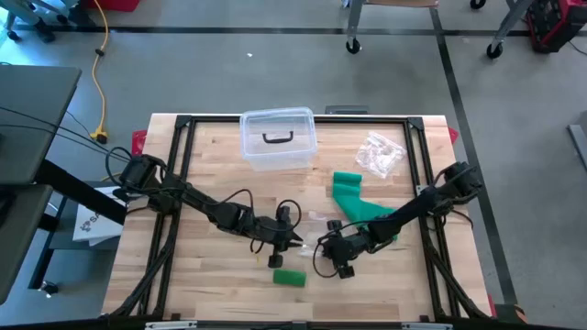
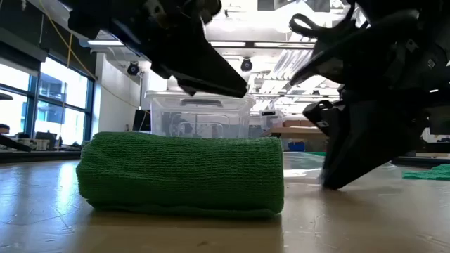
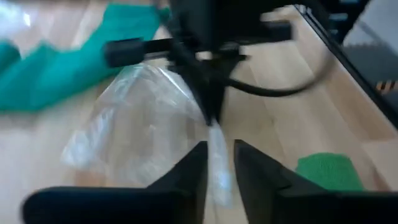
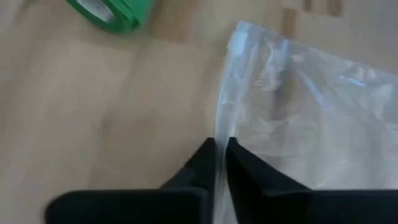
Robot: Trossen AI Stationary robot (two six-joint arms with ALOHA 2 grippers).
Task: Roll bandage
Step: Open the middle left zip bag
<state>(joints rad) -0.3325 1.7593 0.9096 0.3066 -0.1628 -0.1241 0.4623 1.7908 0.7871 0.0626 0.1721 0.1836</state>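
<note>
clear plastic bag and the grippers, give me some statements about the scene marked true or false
1. The right gripper is shut on the edge of the clear plastic bag. True.
2. The rolled green bandage sits inside the clear lidded container. False: it lies on the wooden table, in front of the grippers, apart from the container.
3. A loose length of green bandage lies unrolled on the table near the right arm. True.
4. The left gripper is clamped on the rolled bandage. False: its fingers are parted around a strip of the bag.
5. The container's lid is off. False: it is on.
</note>
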